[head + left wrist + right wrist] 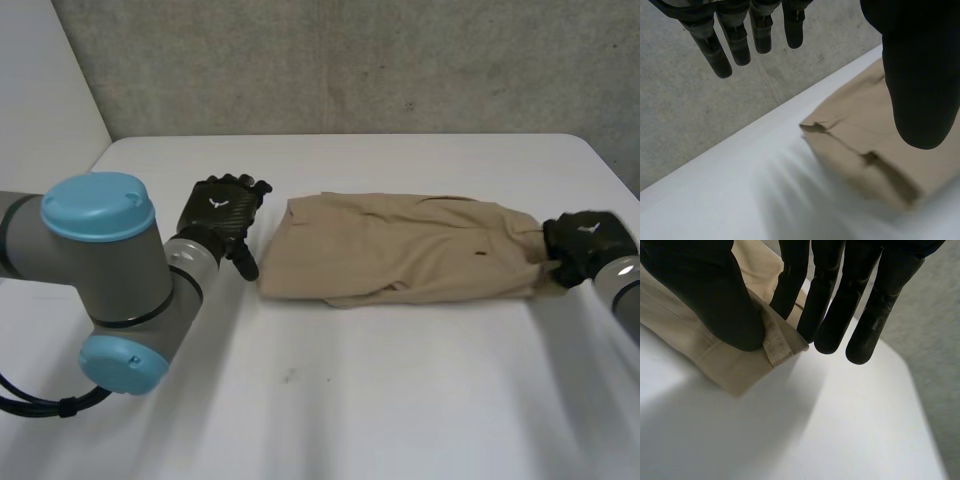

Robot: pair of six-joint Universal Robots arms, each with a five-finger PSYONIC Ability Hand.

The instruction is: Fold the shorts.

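Nearest in, the left arm (110, 290) reached over the white worktop (350, 400). The left hand (222, 215) hovered with fingers straight and spread, holding nothing, just beside the khaki shorts (400, 250) and seemingly ready to take that end. The shorts lay flat across the middle, stretched between the two hands. At their other end the right hand (585, 243) pinched a stitched corner under its thumb, likely to carry it over for the fold. Beyond stood the grey wall (350, 60).

Lab-like test cell: white table (400, 420), rough grey concrete wall (350, 60) behind.
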